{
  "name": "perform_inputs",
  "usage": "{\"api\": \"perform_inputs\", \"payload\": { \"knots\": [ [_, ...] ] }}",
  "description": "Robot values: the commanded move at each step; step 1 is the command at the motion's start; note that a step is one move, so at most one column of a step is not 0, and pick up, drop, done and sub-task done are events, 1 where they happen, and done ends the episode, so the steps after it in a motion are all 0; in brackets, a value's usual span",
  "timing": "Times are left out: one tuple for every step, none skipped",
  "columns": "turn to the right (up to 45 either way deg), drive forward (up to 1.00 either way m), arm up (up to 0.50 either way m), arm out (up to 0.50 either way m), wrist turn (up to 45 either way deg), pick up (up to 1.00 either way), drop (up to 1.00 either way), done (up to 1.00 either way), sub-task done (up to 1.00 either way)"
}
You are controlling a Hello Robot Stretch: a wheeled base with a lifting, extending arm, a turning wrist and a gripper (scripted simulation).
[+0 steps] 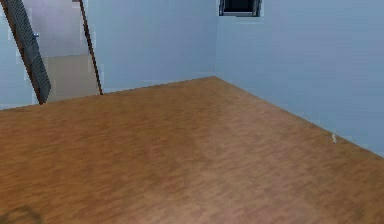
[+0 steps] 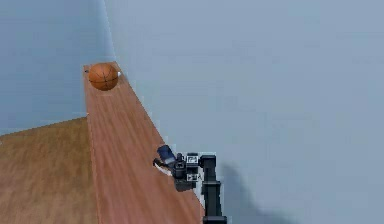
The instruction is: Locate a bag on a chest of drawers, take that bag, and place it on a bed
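Gripper (image 2: 162, 160) near the wall (image 2: 270, 90) edge, wooden top of the chest of drawers alongside

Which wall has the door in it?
The far wall at the forward view's left: the open door stands there. The wall at its right carries a small dark frame.

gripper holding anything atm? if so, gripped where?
Nothing is held. The gripper shows its far end in the arm side view, with the wooden top of the chest of drawers at the fingers and a basketball further along it.
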Motion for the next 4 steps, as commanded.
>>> {"api": "perform_inputs", "payload": {
  "knots": [
    [0.0,0.0,0.28,0.0,0.0,0.0,0.0,0.0,0.0],
    [0.0,0.0,0.0,0.0,-45.0,0.0,0.0,0.0,0.0],
    [0.0,0.0,0.0,0.0,-45.0,0.0,0.0,0.0,0.0],
    [0.0,0.0,0.0,0.0,-21.0,0.0,0.0,0.0,0.0]
  ]
}}
